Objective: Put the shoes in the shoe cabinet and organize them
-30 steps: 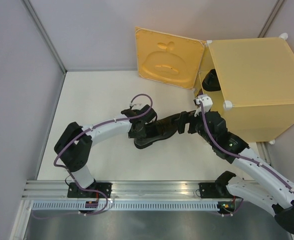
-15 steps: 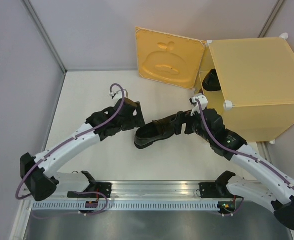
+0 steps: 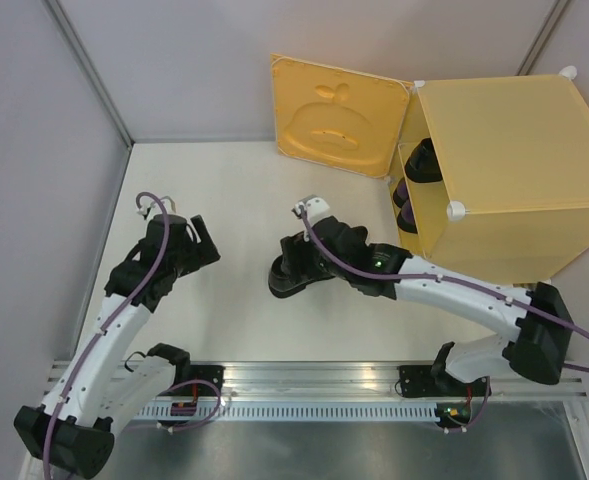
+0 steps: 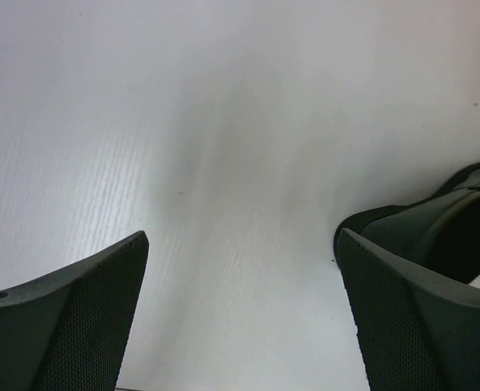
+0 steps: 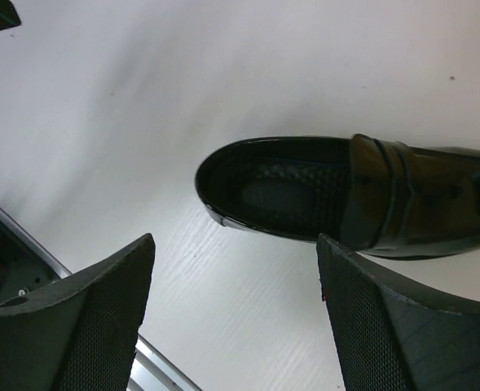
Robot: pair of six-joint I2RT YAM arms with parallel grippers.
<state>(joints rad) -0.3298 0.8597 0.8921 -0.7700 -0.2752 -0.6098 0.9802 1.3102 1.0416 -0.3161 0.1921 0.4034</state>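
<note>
You have one black shoe (image 5: 345, 191) yet to put away, lying on the table near its centre. The cabinet (image 3: 504, 150) at 2 o'clock stands open, with what look like three shoes (image 3: 420, 160) stacked inside. Your right gripper (image 5: 233, 244) hovers wide over the black shoe, gripping nothing; the left gripper (image 4: 241, 244), equally wide, hangs empty at 9 o'clock

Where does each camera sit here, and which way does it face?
Top external: above and behind the bases, looking down on table, left arm, right arm, black shoe and shoe cabinet.
Left wrist: on the left arm, facing bare table past the open left hand.
Right wrist: on the right arm, facing the black shoe past the open right hand.
Shared: top and right wrist both show that shoe.
</note>
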